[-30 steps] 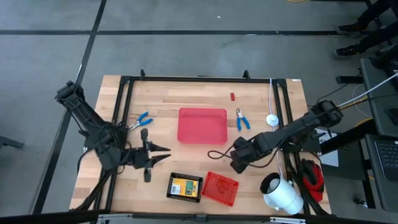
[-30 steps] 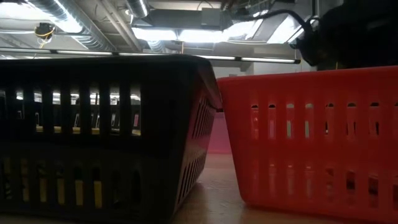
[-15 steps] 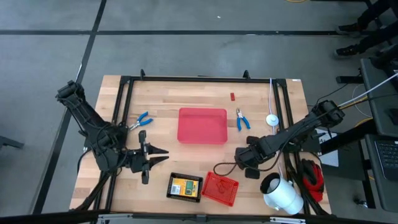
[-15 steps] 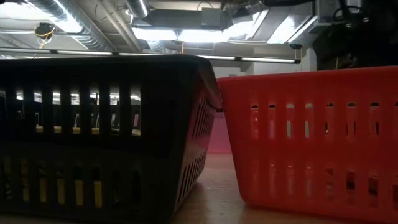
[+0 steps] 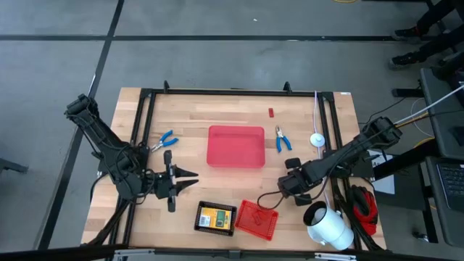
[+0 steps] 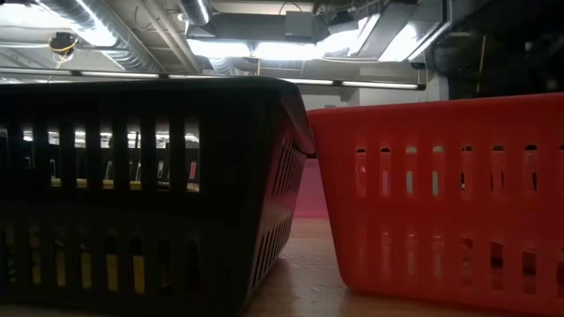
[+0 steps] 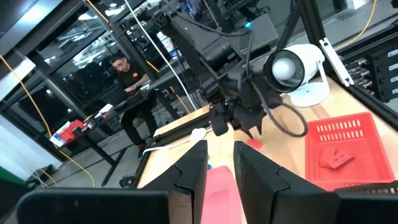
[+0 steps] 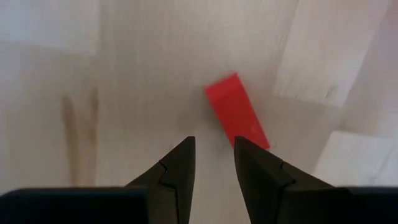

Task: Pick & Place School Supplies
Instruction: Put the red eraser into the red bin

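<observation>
Right gripper [image 8: 212, 163] points straight down at the bare wood just beside the red mesh basket [image 5: 257, 219], on its right; fingers a narrow slot apart, holding nothing; a small red block [image 8: 237, 111] lies flat just past the tips, probably the next pick, the nose-down pose suiting a top grasp. Left gripper [image 5: 174, 181] waits left of the basket, fingers narrowly parted, empty, aimed across the table. Beside the basket, the black tray [image 5: 216, 217] holds a yellow-and-green box [image 5: 212, 217]; beyond the basket the large red tray [image 5: 235, 146], blue-handled pliers either side [image 5: 165, 139] [image 5: 283, 139], another red block [image 5: 272, 112] farther off.
</observation>
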